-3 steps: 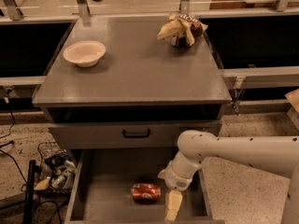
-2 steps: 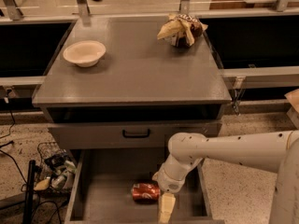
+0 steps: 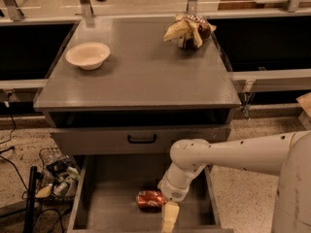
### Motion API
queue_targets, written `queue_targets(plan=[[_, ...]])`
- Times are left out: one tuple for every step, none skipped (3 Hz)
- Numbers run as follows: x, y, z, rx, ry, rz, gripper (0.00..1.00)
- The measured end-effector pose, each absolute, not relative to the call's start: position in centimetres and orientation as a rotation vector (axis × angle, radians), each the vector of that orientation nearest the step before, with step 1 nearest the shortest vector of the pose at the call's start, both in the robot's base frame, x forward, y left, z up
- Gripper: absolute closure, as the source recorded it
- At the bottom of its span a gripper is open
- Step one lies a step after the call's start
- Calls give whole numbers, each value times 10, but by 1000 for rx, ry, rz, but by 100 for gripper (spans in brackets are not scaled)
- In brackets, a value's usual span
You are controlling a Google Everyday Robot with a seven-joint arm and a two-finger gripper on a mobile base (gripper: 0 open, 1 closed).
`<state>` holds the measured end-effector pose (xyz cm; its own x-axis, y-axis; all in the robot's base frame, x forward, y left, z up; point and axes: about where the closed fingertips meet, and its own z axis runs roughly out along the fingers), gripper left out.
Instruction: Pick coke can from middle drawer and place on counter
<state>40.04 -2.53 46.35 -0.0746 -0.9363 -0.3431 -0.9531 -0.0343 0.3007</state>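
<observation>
The coke can (image 3: 149,198) lies on its side on the floor of the open middle drawer (image 3: 109,203), near the drawer's middle. My gripper (image 3: 168,221) hangs inside the drawer just right of and in front of the can, close against its right end. The white arm (image 3: 228,154) reaches in from the right and bends down to it. The counter (image 3: 141,76) is the grey cabinet top above the drawer.
On the counter sit a cream bowl (image 3: 88,55) at the left and a brown-and-yellow snack bag (image 3: 188,30) at the back right. A shut drawer front with a black handle (image 3: 142,140) is above the open drawer. A wire basket of clutter (image 3: 58,178) and a black pole (image 3: 30,200) stand on the floor at left.
The arm's wrist and gripper have shifted left inside the drawer, ending close beside the can. The can has not moved.
</observation>
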Motion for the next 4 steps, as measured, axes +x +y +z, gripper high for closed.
queue_targets(plan=[[402,-28,461,-2106,2219,622,0],[405,-31,457,-2026,2328,542,0],[410,-13,449,-2052,2303,570,0],[411,3,442,-2079,2274,619,0]])
